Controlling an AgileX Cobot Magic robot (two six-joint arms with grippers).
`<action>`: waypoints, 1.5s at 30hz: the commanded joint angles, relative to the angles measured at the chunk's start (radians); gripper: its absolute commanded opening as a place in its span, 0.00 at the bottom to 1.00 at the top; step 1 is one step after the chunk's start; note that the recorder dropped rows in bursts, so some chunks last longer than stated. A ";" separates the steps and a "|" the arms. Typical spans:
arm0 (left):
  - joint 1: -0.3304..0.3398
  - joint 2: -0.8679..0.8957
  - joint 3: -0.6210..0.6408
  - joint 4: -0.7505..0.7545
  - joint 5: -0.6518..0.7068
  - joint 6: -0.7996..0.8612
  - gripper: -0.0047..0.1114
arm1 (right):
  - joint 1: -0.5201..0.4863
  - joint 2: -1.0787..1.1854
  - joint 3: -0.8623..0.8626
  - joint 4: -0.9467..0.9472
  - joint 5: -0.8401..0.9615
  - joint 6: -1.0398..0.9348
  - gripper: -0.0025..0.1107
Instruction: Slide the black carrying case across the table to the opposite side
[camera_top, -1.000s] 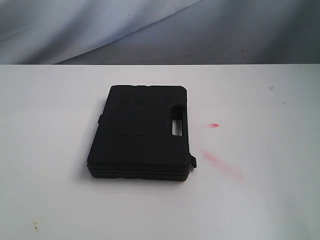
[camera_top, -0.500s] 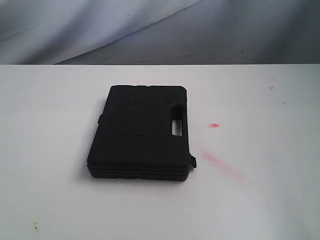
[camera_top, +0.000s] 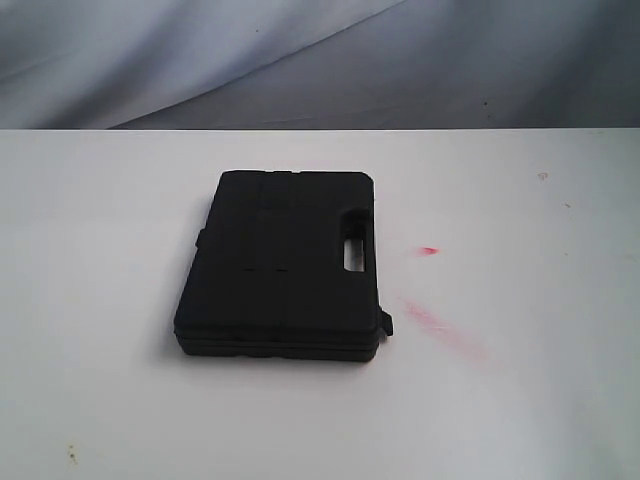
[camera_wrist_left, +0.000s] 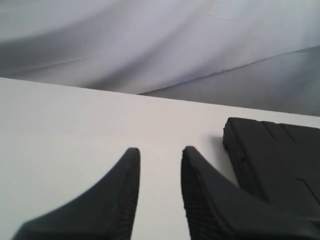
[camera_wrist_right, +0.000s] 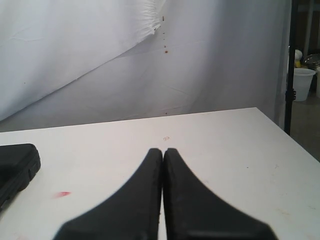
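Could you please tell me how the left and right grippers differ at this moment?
The left gripper has its jaws apart; the right gripper has them pressed shut. The case lies close beside the left gripper, but farther from the right gripper. Both are black, empty and over the table.

One thing stands in the way on the table (camera_top: 520, 400): the black case (camera_top: 278, 262), lying flat a little left of the frame's centre. We see bare white top wide on its left, wider on its right, and in a broad band along the bottom of the frame. A narrower bare strip lies between its far edge and the table's back edge, with grey cloth (camera_top: 300, 60) behind. A small latch (camera_top: 386, 322) juts from the case's lower right corner.
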 joint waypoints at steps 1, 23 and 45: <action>0.003 -0.005 0.004 0.008 0.011 0.001 0.29 | 0.002 -0.004 0.004 -0.004 -0.004 0.002 0.02; 0.003 -0.005 0.004 0.008 0.012 0.027 0.29 | 0.002 -0.004 0.004 -0.004 -0.004 0.002 0.02; 0.003 -0.005 0.004 0.008 0.012 0.027 0.29 | 0.002 -0.004 0.004 -0.031 -0.331 -0.013 0.02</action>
